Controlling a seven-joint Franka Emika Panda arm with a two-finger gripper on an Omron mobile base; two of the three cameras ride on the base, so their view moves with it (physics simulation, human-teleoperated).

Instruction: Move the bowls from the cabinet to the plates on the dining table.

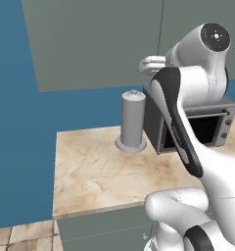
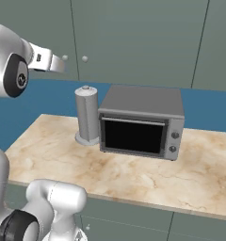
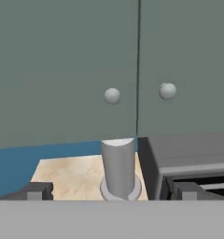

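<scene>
The grey-green cabinet point(image 1: 100, 39) point(image 2: 133, 37) point(image 3: 62, 70) hangs on the wall above the counter with its doors closed. Two round grey knobs point(image 3: 112, 95) point(image 3: 167, 91) flank the seam between the doors. My gripper point(image 3: 111, 191) is raised in front of those doors at about knob height, a short way off and touching nothing. It is open, with its dark fingertips point(image 3: 35, 190) spread wide and nothing between them. From the base the hand point(image 1: 149, 64) point(image 2: 56, 64) is partly seen beside the arm. The bowls, the plates and the dining table are out of view.
Below the cabinet a beige marble counter point(image 1: 90, 171) point(image 2: 133, 179) carries a grey upright cylinder on a round foot point(image 1: 133, 120) point(image 2: 86, 115) point(image 3: 118, 168) and a grey toaster oven point(image 1: 207, 122) point(image 2: 141, 122) point(image 3: 188, 158) right of it. Blue wall lies between counter and cabinet.
</scene>
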